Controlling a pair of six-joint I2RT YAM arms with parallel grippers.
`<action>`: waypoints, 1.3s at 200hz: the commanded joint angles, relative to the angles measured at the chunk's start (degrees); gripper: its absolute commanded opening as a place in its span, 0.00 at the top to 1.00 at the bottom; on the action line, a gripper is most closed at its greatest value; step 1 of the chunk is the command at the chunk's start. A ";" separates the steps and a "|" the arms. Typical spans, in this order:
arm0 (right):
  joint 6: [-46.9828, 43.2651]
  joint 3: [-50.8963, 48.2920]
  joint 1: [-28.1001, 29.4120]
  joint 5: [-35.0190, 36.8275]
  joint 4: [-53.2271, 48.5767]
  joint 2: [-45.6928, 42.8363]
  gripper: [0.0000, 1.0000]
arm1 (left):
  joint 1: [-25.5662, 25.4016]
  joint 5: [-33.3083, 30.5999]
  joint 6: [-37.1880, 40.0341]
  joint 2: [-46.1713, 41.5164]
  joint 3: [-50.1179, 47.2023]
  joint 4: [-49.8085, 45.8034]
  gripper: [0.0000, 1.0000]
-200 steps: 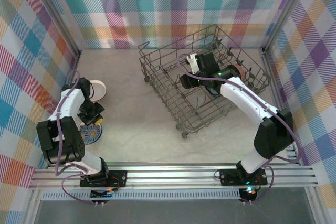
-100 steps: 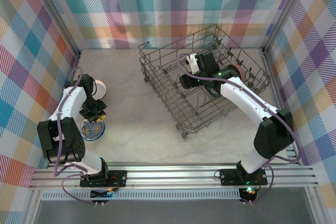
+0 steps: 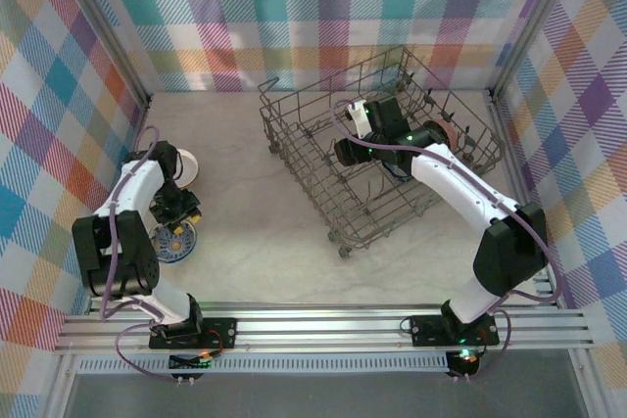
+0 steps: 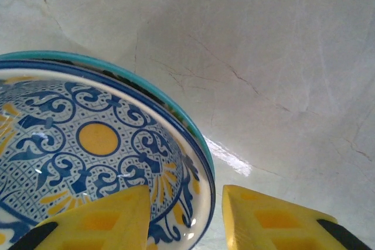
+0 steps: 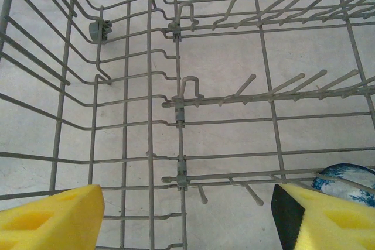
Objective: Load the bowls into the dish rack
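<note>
A blue-and-yellow patterned bowl (image 4: 88, 139) sits nested in a teal-rimmed bowl (image 4: 173, 102) at the table's left (image 3: 174, 242). My left gripper (image 4: 184, 203) is open and straddles its rim, one yellow finger inside the bowl and the other outside, neither pressing on it. A white bowl (image 3: 186, 165) lies just behind, partly hidden by the arm. The grey wire dish rack (image 3: 382, 168) stands centre right. My right gripper (image 3: 351, 151) hangs open inside it, over bare tines (image 5: 187, 203). Another blue-patterned bowl (image 5: 345, 181) rests in the rack beside the right finger.
Plaid walls close in the table on the left, back and right. The left wall is close to the left arm and the bowls. Bare marble tabletop (image 3: 245, 183) lies between the bowls and the rack. Upright tines (image 5: 281, 86) and the rack's tall sides surround the right gripper.
My left gripper's jaws have parted around the patterned bowl's rim, and the left arm has shifted slightly toward the back. The right arm has not moved.
</note>
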 commanded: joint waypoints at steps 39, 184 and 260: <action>0.82 -0.15 0.21 -1.18 1.23 0.80 0.23 | -0.80 -0.47 1.66 2.77 -0.23 -0.50 0.69; 1.22 0.94 0.21 -1.79 1.11 1.94 0.23 | -1.00 -0.29 1.69 -2.10 2.51 -4.62 0.96; 1.55 1.13 0.21 -3.32 1.36 1.73 0.23 | -1.16 0.46 1.20 -4.85 4.19 -6.06 0.98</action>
